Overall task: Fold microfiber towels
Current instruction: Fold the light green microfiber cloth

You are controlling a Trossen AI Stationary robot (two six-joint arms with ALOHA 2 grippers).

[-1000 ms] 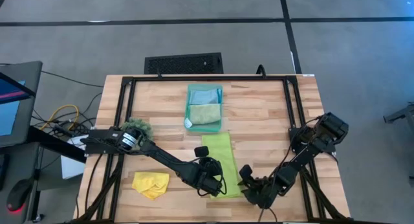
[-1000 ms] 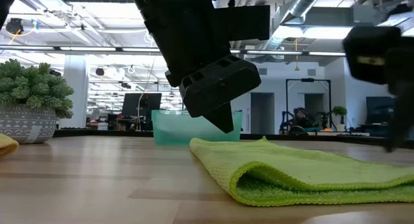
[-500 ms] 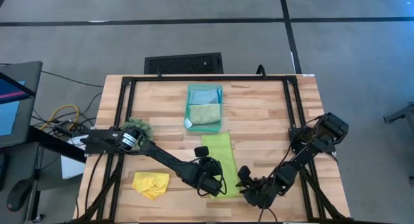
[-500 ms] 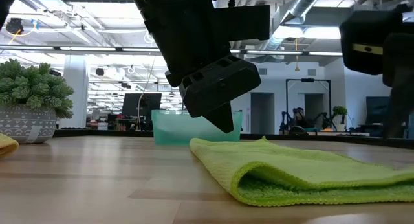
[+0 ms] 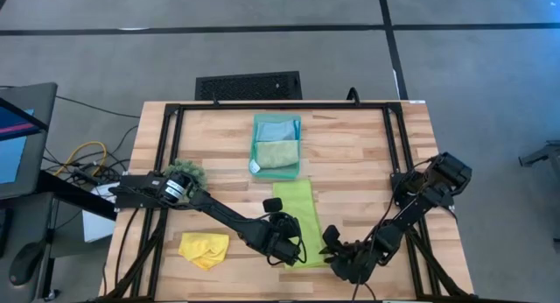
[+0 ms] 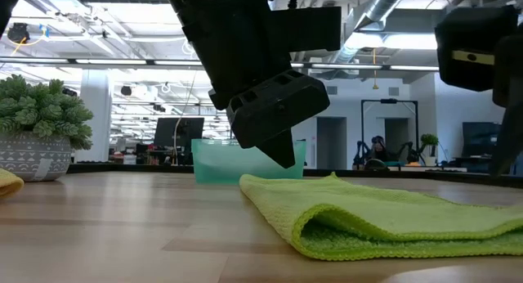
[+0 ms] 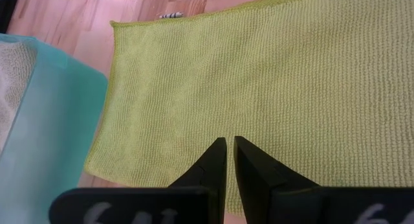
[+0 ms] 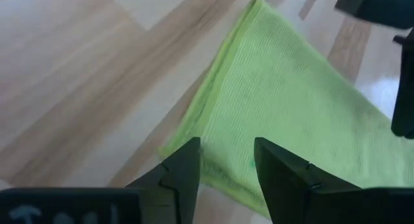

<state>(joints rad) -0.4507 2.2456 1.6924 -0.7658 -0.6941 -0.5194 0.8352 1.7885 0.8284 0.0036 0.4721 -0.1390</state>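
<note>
We are in the middle of folding the lime green towel [image 5: 298,220], which lies folded once into a long strip at the table's [image 5: 350,154] front middle, near the teal tray [image 5: 276,145]. Our left gripper [image 7: 229,160] hovers above it with fingers closed on nothing. Our right gripper [image 8: 226,164] stands at the strip's near corner, fingers apart and empty. Next, we judge, it must pinch this edge and carry it over for the second fold.

I see my left pincer [image 7: 226,160] extended low toward the front centre, fingers pressed together. My right pincer [image 8: 225,160] reaches in opposite, fingers parted.
</note>
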